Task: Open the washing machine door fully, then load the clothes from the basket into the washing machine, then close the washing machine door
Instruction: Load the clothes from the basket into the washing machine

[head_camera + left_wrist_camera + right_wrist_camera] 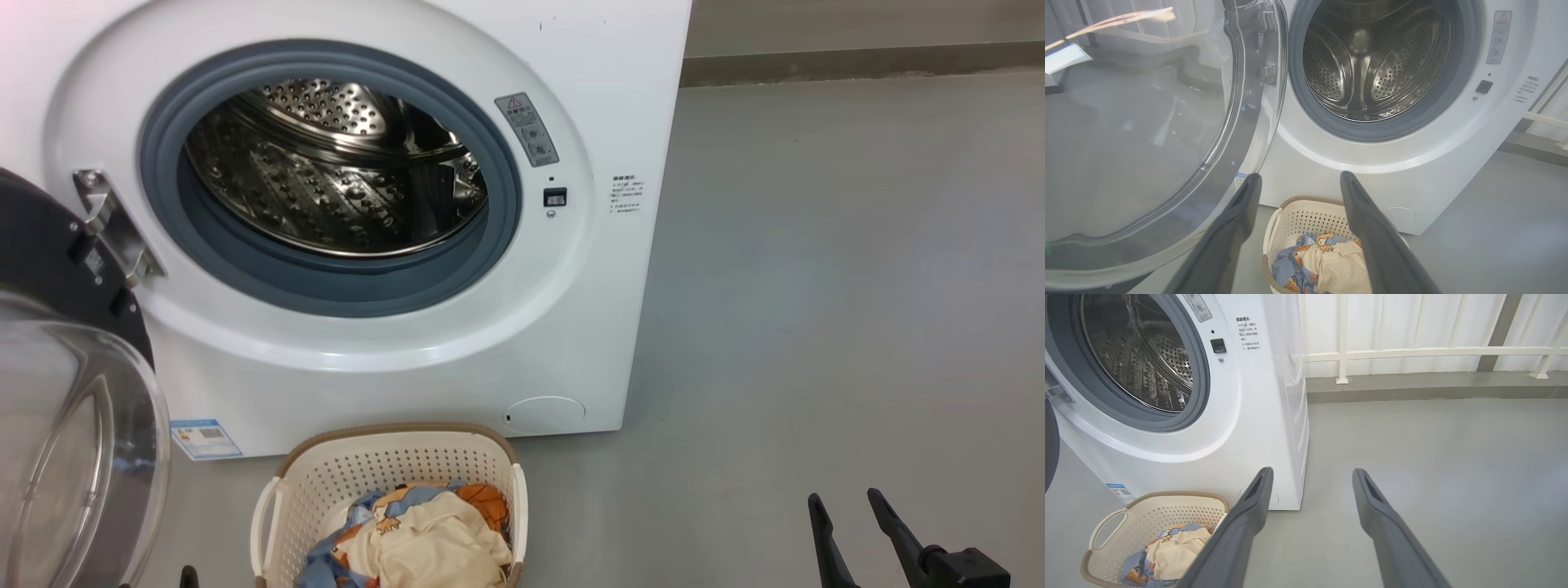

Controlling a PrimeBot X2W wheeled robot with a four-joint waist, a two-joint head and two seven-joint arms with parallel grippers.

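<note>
The white washing machine (588,310) stands ahead with its steel drum (326,180) bare inside the grey gasket. The washing machine door (73,425) is swung out to the left on its metal hinge (106,220); in the left wrist view its glass bowl (1147,122) looms close. The basket (367,469) sits on the floor before the machine, holding the clothes (424,539), a cream garment over blue printed fabric. My left gripper (1300,174) is open to the left of the basket (1306,216), holding nothing. My right gripper (843,496) is open over bare floor, to the right of the basket (1155,514).
Grey floor (816,286) stretches to the right of the machine. A low grey kerb (1433,386) with a white railing (1412,353) runs along the back. The open door stands close on the left of my left arm.
</note>
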